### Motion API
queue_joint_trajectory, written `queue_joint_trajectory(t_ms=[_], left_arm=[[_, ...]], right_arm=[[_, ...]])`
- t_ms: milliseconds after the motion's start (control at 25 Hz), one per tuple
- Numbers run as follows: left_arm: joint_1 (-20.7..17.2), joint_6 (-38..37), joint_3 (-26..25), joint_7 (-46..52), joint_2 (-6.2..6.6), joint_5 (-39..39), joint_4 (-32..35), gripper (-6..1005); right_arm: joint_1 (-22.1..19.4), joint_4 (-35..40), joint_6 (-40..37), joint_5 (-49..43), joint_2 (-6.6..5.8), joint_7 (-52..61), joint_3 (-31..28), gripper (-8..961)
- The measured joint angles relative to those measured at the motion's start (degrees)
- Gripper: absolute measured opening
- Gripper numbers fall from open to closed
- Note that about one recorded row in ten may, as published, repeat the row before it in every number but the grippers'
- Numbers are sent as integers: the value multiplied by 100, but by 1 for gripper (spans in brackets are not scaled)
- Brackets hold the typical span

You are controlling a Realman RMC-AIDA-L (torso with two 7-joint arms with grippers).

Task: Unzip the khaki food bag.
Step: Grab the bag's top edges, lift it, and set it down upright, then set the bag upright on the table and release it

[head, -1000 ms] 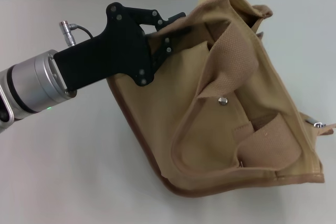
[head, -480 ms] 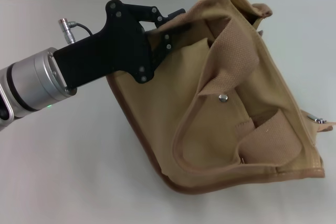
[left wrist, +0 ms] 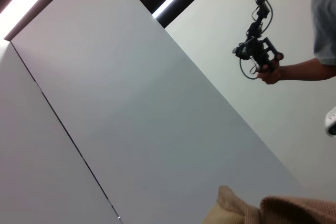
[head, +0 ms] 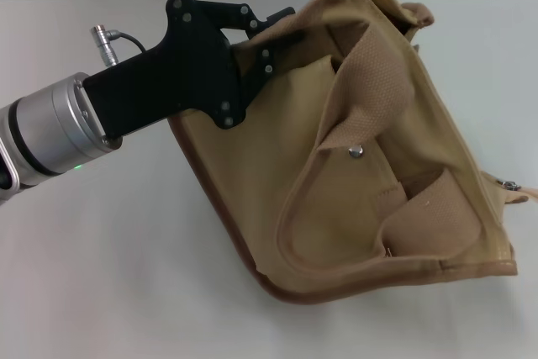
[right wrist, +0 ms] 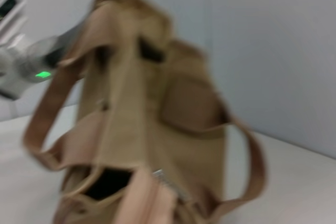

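Gripping khaki food bag (head: 378, 166) top-left edge | left claw (head: 282, 31)

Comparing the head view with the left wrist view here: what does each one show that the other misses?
Only the head view shows the left claw gripping the upper corner of the khaki food bag, its silver snap, webbing handles and the table. Only the left wrist view shows a person's hand holding a black device. Both show the bag's khaki fabric, just a corner in the wrist view. The right claw appears in neither.
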State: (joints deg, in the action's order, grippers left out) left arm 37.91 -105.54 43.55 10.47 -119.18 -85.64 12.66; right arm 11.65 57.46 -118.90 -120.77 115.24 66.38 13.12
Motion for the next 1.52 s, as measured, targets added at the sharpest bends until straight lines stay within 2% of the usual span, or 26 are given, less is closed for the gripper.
queue_joint_trajectory(t_ms=[40,200,400,600,800,1200,1520], left_arm=[[0,0,0,0,0,0,0,56],[3,-1,-1,3,0,2,0,56],[6,-15,3,42,0,3,0,56],[-28,-23,-1,59,0,5,4,56],[-38,-22,3,60,0,8,4,56],[-141,-36,-1,59,1,9,-11,56],[-314,-90,2,-37,0,20,-118,57]], right_arm=[[0,0,0,0,0,0,0,822],[150,-24,327,-125,409,-445,185,815],[437,-634,605,-152,407,-809,284,806],[655,-994,1058,-165,414,-866,752,796],[796,-1121,1088,-117,413,-913,837,787],[793,-1161,1111,374,424,-973,803,568],[766,-1075,1133,721,419,-765,778,185]])
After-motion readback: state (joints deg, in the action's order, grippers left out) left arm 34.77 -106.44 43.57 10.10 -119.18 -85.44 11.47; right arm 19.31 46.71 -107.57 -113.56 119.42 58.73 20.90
